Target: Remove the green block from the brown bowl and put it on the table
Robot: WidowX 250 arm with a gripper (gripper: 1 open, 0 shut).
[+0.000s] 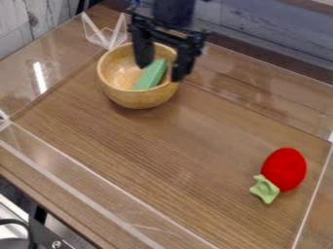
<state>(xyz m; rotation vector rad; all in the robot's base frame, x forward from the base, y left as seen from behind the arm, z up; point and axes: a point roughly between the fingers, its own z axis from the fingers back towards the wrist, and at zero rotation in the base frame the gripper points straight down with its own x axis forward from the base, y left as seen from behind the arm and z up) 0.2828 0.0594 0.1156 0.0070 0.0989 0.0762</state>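
Observation:
The brown bowl point(135, 81) sits at the back left of the table point(182, 146). Inside it, leaning against the right inner wall, lies the green block point(155, 73). My gripper point(162, 62) hangs open just above the bowl's right side, its two dark fingers point(138, 53) straddling the block, one over the bowl's inside and the other near the right rim. Nothing is held between them.
A red toy fruit point(285, 167) with a pale green leaf lies at the front right. Clear acrylic walls point(53, 156) run round the table's edges. A clear folded piece point(101, 29) stands behind the bowl at the back left.

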